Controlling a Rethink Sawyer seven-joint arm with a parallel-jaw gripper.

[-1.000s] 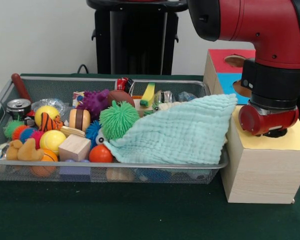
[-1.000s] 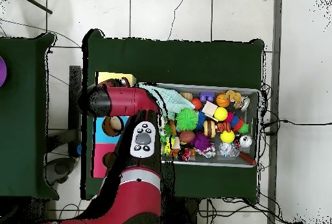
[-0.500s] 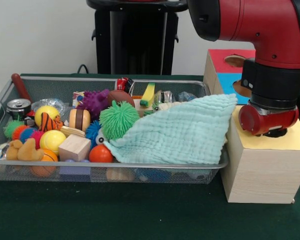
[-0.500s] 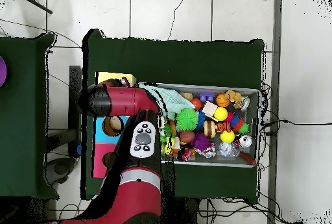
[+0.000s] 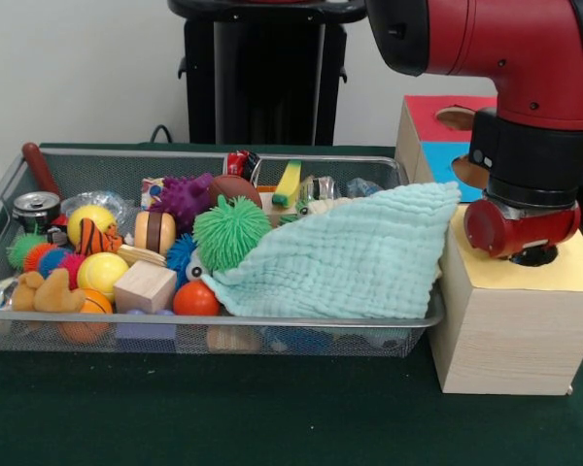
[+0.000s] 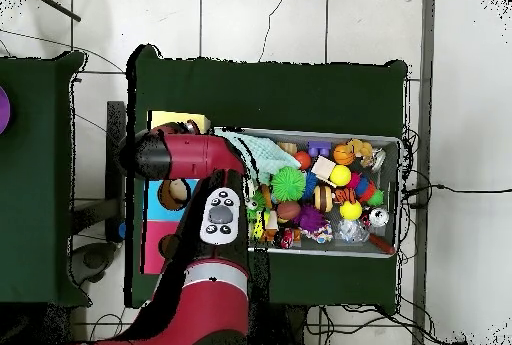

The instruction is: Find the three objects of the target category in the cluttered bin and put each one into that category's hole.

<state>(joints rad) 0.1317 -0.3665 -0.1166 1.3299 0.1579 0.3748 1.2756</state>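
Hand of mine hangs over the hole in the yellow-topped box; whether it is clenched or released, I cannot tell. Since a second ago almost nothing has moved, so I judge a drop is finishing. One clear wrapper lies far left in the bin.

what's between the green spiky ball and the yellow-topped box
In the front view, the mint quilted cloth fills that stretch: it starts beside the green spiky ball, drapes over the bin's right end, and its corner reaches the yellow-topped box.
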